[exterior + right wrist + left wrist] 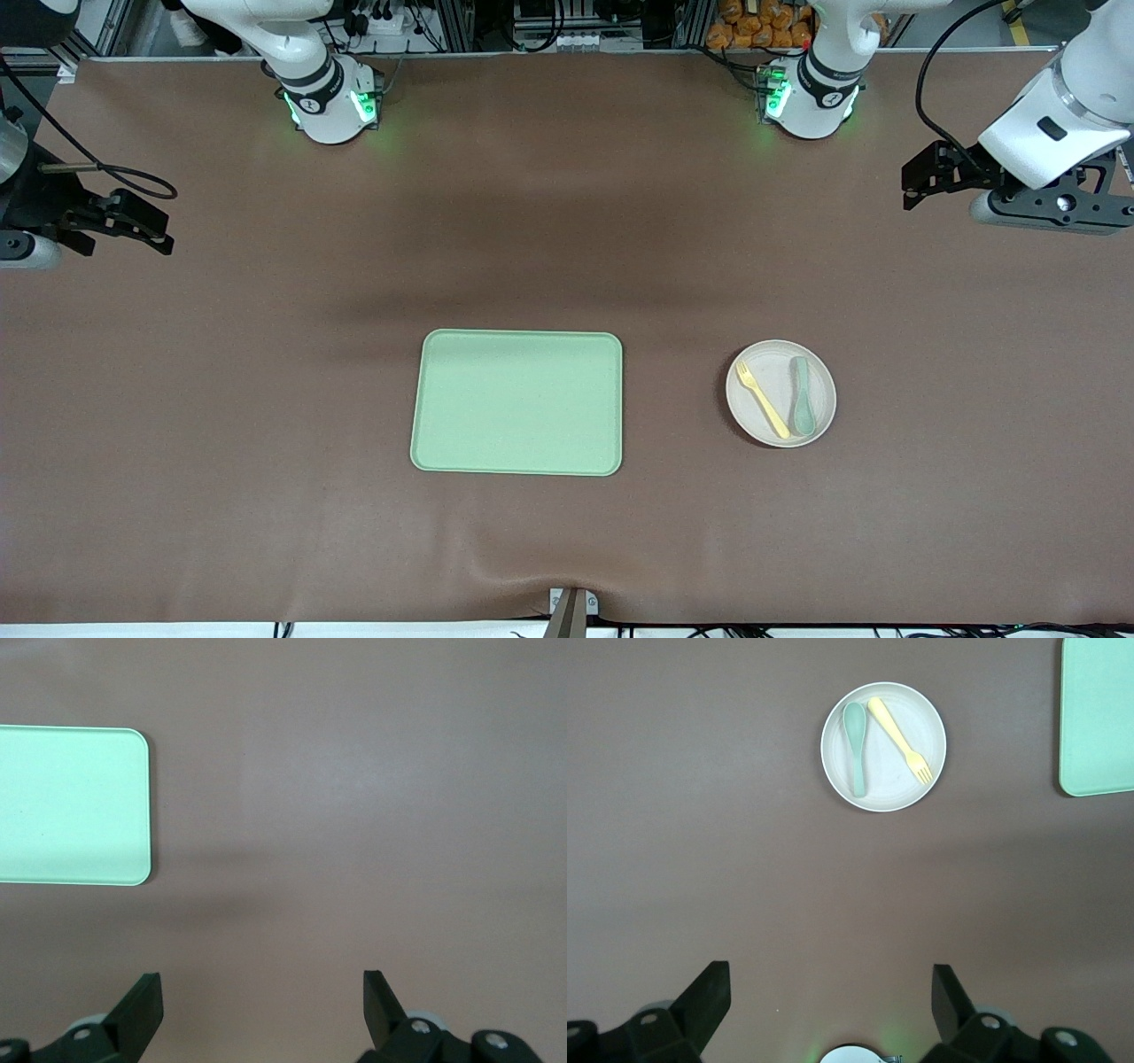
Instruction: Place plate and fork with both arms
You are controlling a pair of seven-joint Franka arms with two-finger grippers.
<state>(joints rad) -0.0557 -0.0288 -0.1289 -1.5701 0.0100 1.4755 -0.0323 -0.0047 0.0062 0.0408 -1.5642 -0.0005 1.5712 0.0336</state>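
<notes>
Tray: a rectangular light-green plastic tray [516,403] with rounded corners lies flat on the brown table cover [266,496], nearest the front camera with the plate, about midway along the table.
Plate: a small round off-white plate [819,388] with a shallow rim sits beside the tray, toward the left arm's end, apart from it.
Fork: a slim yellow plastic fork [761,400] lies on the plate, on the side toward the tray, tines pointing away from the front camera.
Spoon: a grey-green spoon [803,397] lies on the plate just beside the fork.
Left gripper: the black left gripper [926,177] hangs over the table's left-arm end, fingers [709,997] spread wide, holding nothing; the arm waits.
Right gripper: the black right gripper [133,221] hangs over the right-arm end, fingers [142,1005] wide apart, empty; this arm waits too.
</notes>
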